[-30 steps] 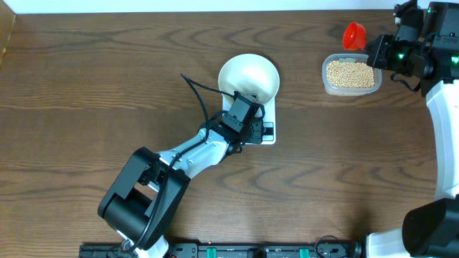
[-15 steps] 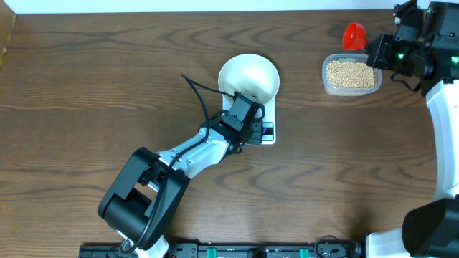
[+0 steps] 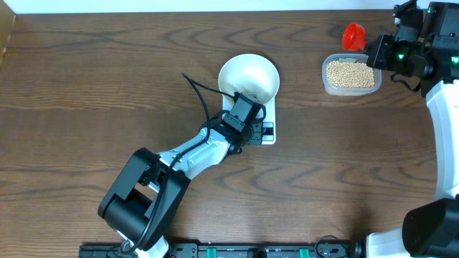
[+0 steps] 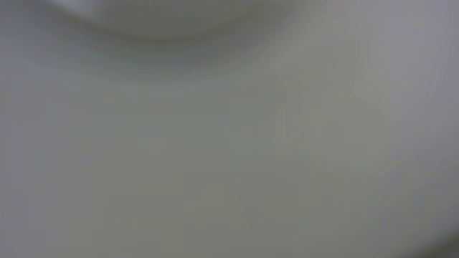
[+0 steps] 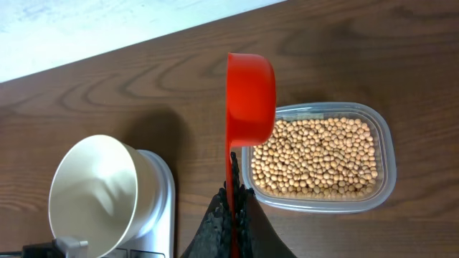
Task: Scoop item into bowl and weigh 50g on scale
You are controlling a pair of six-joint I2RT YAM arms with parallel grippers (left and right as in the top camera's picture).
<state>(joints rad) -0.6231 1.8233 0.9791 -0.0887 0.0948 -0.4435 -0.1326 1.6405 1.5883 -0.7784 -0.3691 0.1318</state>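
1. I am watching the right gripper (image 5: pixel 233 208) clamping tight on the handle of the red scoop (image 5: pixel 251 89), its head hanging by the clear tub (image 5: pixel 386 140).
2. The beans (image 5: pixel 315 158) are lying in that tub.
3. The left gripper (image 3: pixel 244 107), closed, is hovering over the scale (image 3: pixel 269 132), right by the white bowl (image 3: pixel 247 75) standing on it.

The table (image 3: pixel 86 86) is a flat surface of dark brown wood with a pronounced grain running along its length. Two things rest directly on it: a white scale (image 3: pixel 272 118) near the centre, and a clear plastic tub (image 3: pixel 351 92) with rounded corners toward the far right. The two stand well apart.
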